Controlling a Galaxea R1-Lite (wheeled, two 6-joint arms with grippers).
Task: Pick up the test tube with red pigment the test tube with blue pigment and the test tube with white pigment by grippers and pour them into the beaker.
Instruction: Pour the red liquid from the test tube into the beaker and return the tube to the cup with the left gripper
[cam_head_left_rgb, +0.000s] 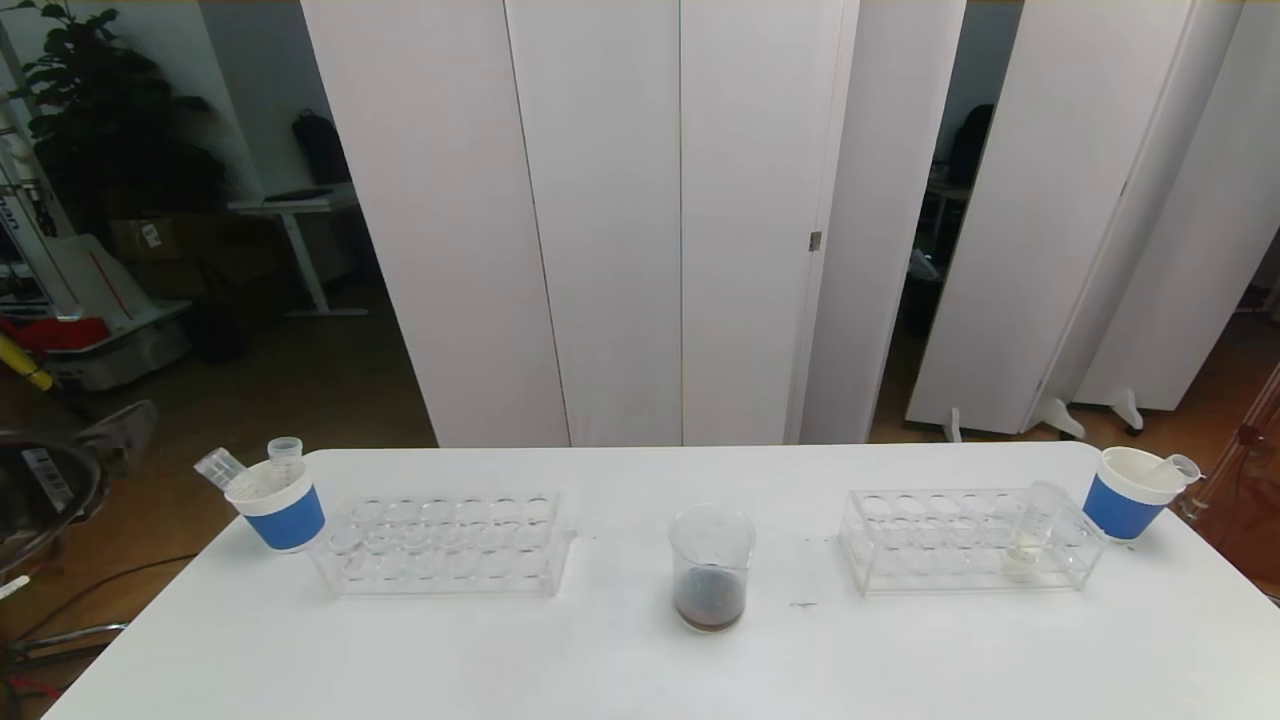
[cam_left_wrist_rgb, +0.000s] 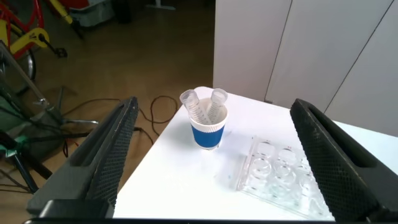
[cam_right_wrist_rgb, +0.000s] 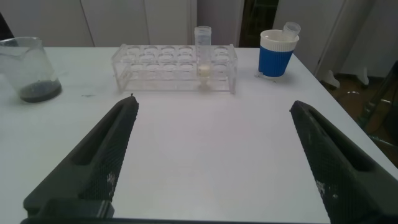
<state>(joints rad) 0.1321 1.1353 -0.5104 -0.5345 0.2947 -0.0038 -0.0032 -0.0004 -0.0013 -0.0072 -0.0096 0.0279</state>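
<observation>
The beaker (cam_head_left_rgb: 710, 568) stands mid-table with dark liquid at its bottom; it also shows in the right wrist view (cam_right_wrist_rgb: 28, 68). The test tube with white pigment (cam_head_left_rgb: 1035, 525) stands upright in the right clear rack (cam_head_left_rgb: 960, 545), seen too as the tube (cam_right_wrist_rgb: 203, 50) in that rack (cam_right_wrist_rgb: 168, 67). No test tube with red pigment or with blue pigment is in view. My left gripper (cam_left_wrist_rgb: 216, 104) is open, off the table's left end, facing a blue-banded cup (cam_left_wrist_rgb: 208, 127). My right gripper (cam_right_wrist_rgb: 214, 104) is open over bare table in front of the right rack, nothing between its fingers.
The left cup (cam_head_left_rgb: 282, 508) holds two empty tubes (cam_left_wrist_rgb: 196, 106), beside an empty left rack (cam_head_left_rgb: 445, 545). A second blue-banded cup (cam_head_left_rgb: 1130, 492) with one empty tube (cam_right_wrist_rgb: 290, 28) stands at the table's far right corner. White partitions stand behind the table.
</observation>
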